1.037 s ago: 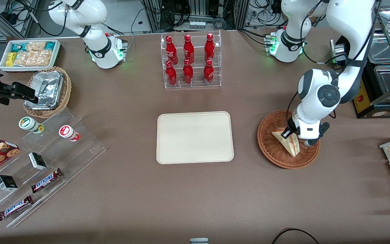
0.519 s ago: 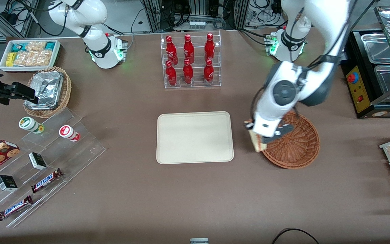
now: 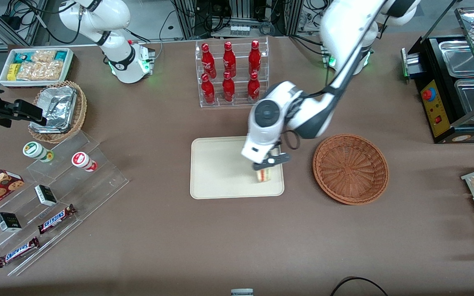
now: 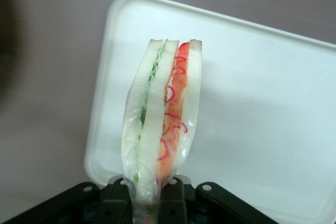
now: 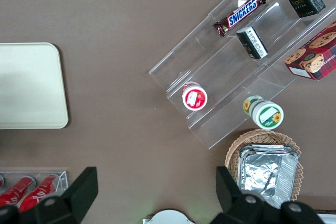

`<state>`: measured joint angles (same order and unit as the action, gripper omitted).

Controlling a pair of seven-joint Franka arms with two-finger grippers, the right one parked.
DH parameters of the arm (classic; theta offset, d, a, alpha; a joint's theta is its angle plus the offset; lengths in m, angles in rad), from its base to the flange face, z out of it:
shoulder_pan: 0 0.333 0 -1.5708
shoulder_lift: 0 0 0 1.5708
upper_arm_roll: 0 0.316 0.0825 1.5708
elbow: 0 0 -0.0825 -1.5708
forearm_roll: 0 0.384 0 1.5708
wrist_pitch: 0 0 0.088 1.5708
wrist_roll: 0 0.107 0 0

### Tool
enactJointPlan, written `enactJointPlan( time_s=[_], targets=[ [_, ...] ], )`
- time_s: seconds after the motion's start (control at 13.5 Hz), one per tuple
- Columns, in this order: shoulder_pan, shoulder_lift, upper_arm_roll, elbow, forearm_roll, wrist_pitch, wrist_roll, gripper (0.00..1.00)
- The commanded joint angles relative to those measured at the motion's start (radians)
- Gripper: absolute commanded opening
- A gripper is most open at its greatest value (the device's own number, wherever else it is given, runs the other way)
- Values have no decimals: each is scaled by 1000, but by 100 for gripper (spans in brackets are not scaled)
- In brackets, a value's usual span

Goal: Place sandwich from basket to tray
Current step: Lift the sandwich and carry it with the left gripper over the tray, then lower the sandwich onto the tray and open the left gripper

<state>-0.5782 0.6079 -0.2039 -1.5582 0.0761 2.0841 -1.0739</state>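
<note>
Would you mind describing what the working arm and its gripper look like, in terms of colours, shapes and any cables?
The working arm has glossy white rounded shells with dark grey joint sections and a round grey cap on its wrist joint. A thin black cable loops beside the wrist. Its base shows green lights. The gripper, above the tray, has a white body and black fingers.

The gripper (image 3: 266,166) holds the sandwich (image 3: 264,174) over the tray (image 3: 220,172); the basket (image 3: 350,168) sits beside it
</note>
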Motion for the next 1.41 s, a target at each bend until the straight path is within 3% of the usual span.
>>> enactJointPlan(
  time_s=[0.0,0.3,0.81,0.89,0.96,1.04,1.33],
  targets=[
    [-86,165,17,223,39,-61,-109,0],
    [-111,295,12,415,68,-162,-153,0],
    [-132,316,12,412,67,-128,-155,0],
    [-132,317,12,412,67,-128,-150,13],
    [-132,320,12,412,65,-128,-144,95],
    [-132,320,12,412,67,-128,-144,100],
    [-129,290,12,415,67,-136,-141,100]
  ],
)
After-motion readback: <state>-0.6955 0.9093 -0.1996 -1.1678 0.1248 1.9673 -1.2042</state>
